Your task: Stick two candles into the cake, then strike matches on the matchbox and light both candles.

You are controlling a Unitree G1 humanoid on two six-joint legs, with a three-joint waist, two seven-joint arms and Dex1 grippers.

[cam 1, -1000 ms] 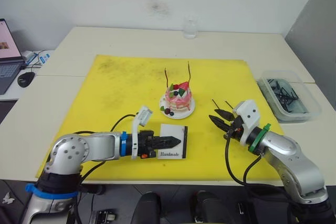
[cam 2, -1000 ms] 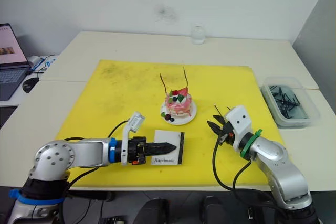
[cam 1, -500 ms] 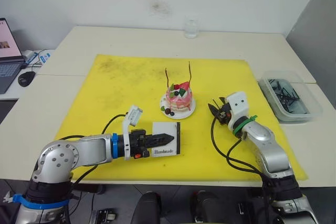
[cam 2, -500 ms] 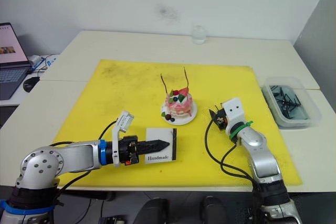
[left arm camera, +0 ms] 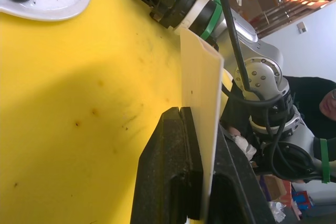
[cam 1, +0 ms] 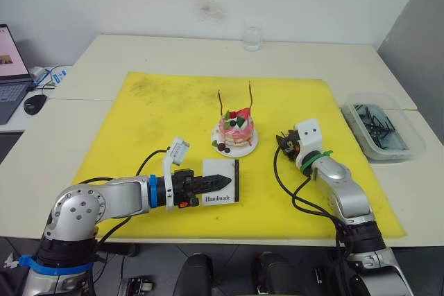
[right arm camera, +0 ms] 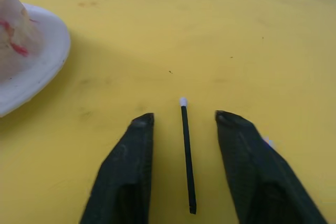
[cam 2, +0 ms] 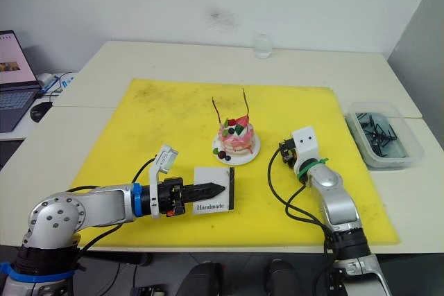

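The pink cake [cam 1: 236, 128] sits on its small white plate [cam 1: 251, 145] mid-mat, with two thin candles [cam 1: 250, 93] standing upright in it. My left gripper [cam 1: 220, 184] is shut on the white matchbox [cam 1: 223, 186], holding it on edge just above the mat in front of the cake; the box [left arm camera: 202, 103] shows clamped between the fingers [left arm camera: 173, 171]. My right gripper [right arm camera: 184, 118] is open and low over the mat, right of the plate [right arm camera: 31, 72]. A short dark match [right arm camera: 187, 166] with a pale tip lies between its two fingers, untouched.
The yellow mat [cam 1: 152, 116] covers the table's middle. A clear plastic bin [cam 1: 381, 128] of dark items stands at the right edge. A glass [cam 1: 252, 36] is at the back. A laptop [cam 1: 8, 67] and mouse [cam 1: 33, 104] lie far left.
My right gripper has moved forward and left toward the plate, down over the match. The left gripper with the matchbox has shifted slightly left.
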